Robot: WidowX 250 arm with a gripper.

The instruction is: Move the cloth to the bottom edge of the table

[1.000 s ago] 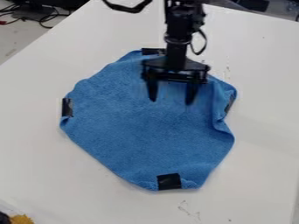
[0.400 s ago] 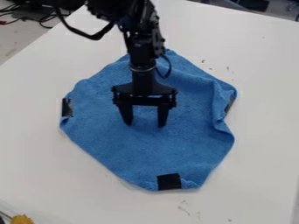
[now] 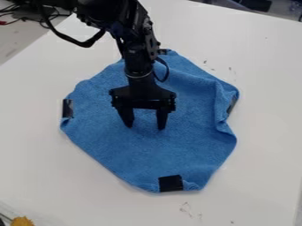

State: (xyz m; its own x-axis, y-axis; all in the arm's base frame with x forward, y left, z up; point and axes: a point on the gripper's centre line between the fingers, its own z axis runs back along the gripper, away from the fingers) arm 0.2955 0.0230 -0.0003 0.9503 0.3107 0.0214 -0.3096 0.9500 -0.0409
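Over the middle of the cloth (image 3: 147, 154), a little left of its center, the hand (image 3: 144, 127) points down with its fingers spread and nothing pinched between them. Whether the tips touch the fabric, I cannot tell. The step now looks to be getting a hold. To do it well, set both tips down evenly with light pressure, then draw them together so that a fold rises between them. A shallow pinch could slip, so take a good fold before pulling. The drag should go toward the bottom of the tabletop (image 3: 35, 176), low and slow, since the soft fabric may bunch up.

The cloth is blue and fuzzy, lying mostly flat and short of the bottom edge. At its left corner is a black patch (image 3: 68, 108), with the outline rippling above it. A top patch (image 3: 163, 51) shows beside the arm (image 3: 139, 57), and a squarish bottom patch (image 3: 171, 183) sits next to a small curl. Along the right side the border folds over in creases, near a dark strip (image 3: 232, 105).
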